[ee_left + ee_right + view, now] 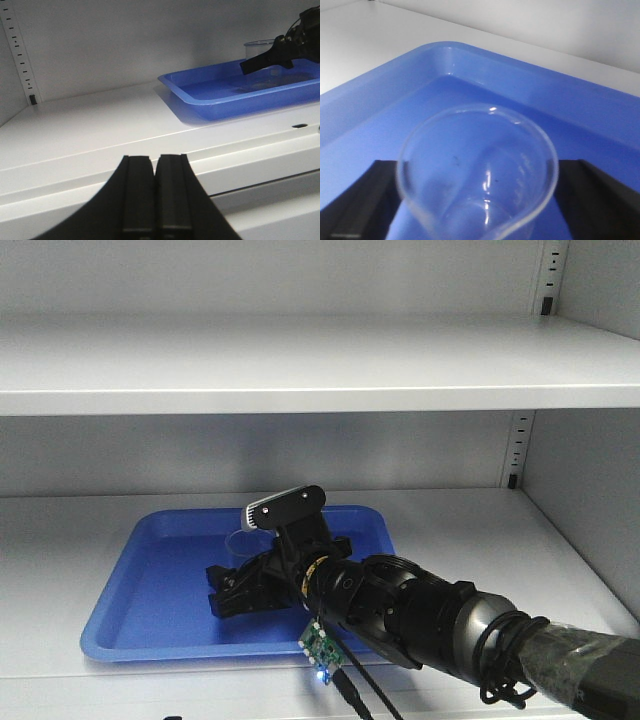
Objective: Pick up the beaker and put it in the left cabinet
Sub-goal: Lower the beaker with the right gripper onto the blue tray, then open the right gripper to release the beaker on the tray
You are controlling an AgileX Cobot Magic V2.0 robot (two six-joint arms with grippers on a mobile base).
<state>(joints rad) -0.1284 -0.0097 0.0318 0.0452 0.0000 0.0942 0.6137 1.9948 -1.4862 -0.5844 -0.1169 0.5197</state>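
Observation:
The beaker (477, 165), clear glass with a pour spout facing the wrist camera, sits low over the blue tray (470, 65) inside the left cabinet (300, 370). My right gripper (479, 167) holds it, one black finger (367, 195) against each side of the glass. From the front, the right gripper (228, 592) reaches over the tray (140, 600), and only the beaker's rim (240, 538) shows behind it. My left gripper (155, 162) is shut and empty at the front edge of the same shelf (100, 125), well left of the tray (210, 100).
A second grey shelf (320, 390) runs close above the right arm. Slotted rails (516, 450) line the cabinet's back right corner, and another rail (20, 55) the back left. The right side wall (590, 510) stands near the arm.

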